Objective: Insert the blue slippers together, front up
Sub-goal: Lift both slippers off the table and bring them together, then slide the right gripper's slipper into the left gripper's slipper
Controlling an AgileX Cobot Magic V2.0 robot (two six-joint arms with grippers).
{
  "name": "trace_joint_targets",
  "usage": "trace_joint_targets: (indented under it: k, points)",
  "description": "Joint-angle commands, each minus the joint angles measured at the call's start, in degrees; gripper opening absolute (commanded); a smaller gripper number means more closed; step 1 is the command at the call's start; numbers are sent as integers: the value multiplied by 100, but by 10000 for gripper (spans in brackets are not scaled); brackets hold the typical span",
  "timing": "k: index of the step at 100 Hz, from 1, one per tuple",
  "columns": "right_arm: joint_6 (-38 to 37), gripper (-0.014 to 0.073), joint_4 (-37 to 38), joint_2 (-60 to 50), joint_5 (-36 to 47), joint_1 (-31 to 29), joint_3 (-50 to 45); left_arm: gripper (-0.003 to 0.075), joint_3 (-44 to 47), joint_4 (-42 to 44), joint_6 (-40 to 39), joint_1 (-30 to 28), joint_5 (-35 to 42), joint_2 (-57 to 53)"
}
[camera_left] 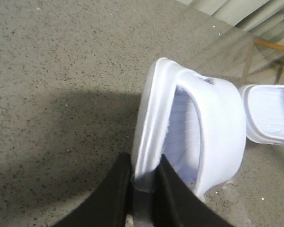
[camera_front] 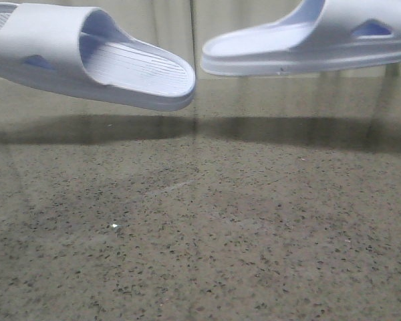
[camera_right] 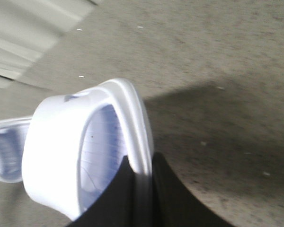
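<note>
A speckled grey-brown stone worktop [camera_front: 207, 234] stretches beneath both arms, with pale vertical slats behind it. Two pale lavender-blue moulded foam slippers hang above their shadows, toes nearly meeting. The left tool [camera_left: 144, 182], black-fingered, is clamped on the sole edge of the left slipper [camera_front: 100, 57], whose ribbed footbed shows. The right tool [camera_right: 141, 177] pinches the right slipper [camera_front: 307, 43] likewise.

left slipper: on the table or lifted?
Lifted. The left slipper hangs clear above the table, its shadow cast below it; the left gripper clamps its sole edge.
</note>
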State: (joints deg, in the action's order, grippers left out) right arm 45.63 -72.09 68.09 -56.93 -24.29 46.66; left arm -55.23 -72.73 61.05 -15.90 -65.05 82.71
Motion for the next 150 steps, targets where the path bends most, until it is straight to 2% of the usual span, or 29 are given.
trace_joint_targets:
  k: [1, 21, 40, 66, 92, 116, 150]
  points:
    - [236, -104, -635, -133, -225, -36, 153, 15, -183, -444, -119, -25, -306, -207]
    - [446, -104, -848, -101, -325, -36, 153, 15, -183, -968, -191, -15, -754, -207]
    - [689, -104, -1155, 146, -586, -1, 153, 15, -183, -985, -294, 176, -754, -207]
    - [1160, -104, -1296, 393, -460, 414, 153, 15, -183, -1163, -441, 578, -754, -207]
    - [1492, -104, -1356, 641, -189, 603, 153, 15, -183, -1220, -934, 740, -754, -197]
    - [1647, -104, -1455, 1010, -253, 686, 153, 15, -183, -1258, -1193, 1014, -754, -164]
    - [1899, -104, -1668, 1690, -501, 1300, 367, 15, -183, -1291, -1256, 1431, -754, -164]
